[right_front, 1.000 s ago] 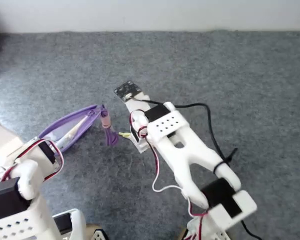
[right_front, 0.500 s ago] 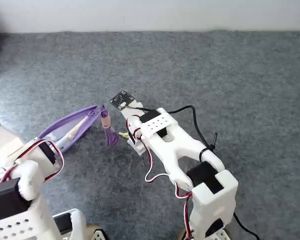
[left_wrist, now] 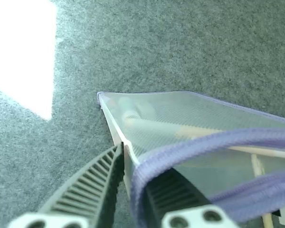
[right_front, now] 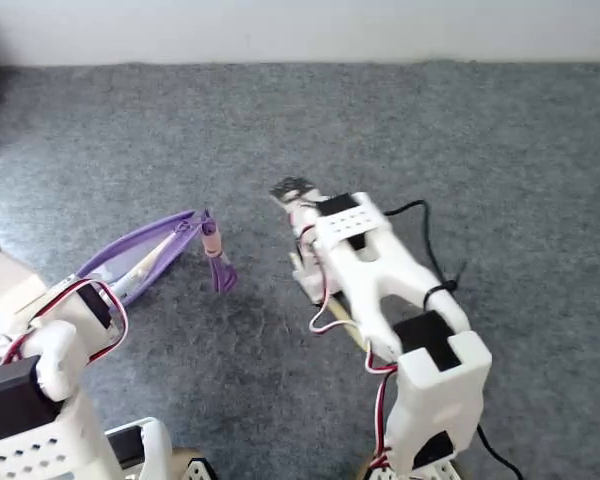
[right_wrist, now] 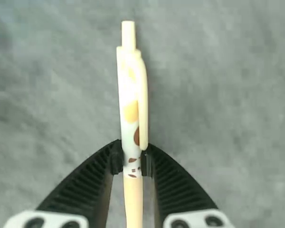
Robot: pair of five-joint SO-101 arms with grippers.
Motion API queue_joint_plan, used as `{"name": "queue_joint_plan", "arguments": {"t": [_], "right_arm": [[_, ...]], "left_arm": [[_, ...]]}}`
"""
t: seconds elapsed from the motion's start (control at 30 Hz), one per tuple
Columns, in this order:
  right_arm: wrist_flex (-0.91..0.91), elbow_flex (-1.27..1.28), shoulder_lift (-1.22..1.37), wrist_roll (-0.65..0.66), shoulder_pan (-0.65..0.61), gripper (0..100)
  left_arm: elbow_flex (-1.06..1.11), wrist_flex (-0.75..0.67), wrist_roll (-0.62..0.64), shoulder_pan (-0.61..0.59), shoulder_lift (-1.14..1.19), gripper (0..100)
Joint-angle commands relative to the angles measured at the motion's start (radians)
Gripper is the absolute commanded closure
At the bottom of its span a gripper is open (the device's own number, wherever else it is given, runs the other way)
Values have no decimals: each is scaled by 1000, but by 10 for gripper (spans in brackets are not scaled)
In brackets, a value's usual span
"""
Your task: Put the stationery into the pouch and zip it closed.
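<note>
**Pen backs off from pouch mouth, not yet in**

We saw the right arm (right_front: 380, 270) swing off toward the centre of the high view. Half a sec. earlier its tip had sat just beside the purple tassel (right_front: 217, 262) at mid-left. That left it well apart from the pouch (right_front: 140, 250), which lay unmoved at the left of the frame.

The right gripper (right_wrist: 130, 154) was clamped narrow on the cream pen (right_wrist: 130, 95). The pen's barrel stuck out ahead of the jaws, over bare grey carpet (right_wrist: 228, 71).

The left gripper (left_wrist: 130, 161) was pinched tight on the pouch's edge near one corner, w/ the purple zip band arching over it. At least one pale stick lay inside, behind the mesh wall.

In our judgement the pen had not gone in. The pull-back looked like a reset, so the right arm would need a fresh approach to the opening. We judged the zip step to be some way off, as the mouth gaped open.
</note>
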Motion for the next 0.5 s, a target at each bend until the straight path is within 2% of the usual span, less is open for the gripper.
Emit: {"name": "queue_joint_plan", "arguments": {"t": [0.0, 0.1, 0.2, 0.33, 0.47], "right_arm": [[96, -35, -8, 31, 82, 981], [127, -37, -8, 107, 145, 975], [136, -40, -19, 109, 173, 928], [127, -40, -58, 109, 159, 789], [82, -40, -59, 109, 113, 757]], "left_arm": [[-8, 12, 9, -2, 5, 987], [-8, 12, 9, 0, 5, 987], [-8, 11, 9, 0, 5, 987], [-8, 11, 9, 0, 5, 987], [-8, 11, 9, 0, 5, 987]]}}
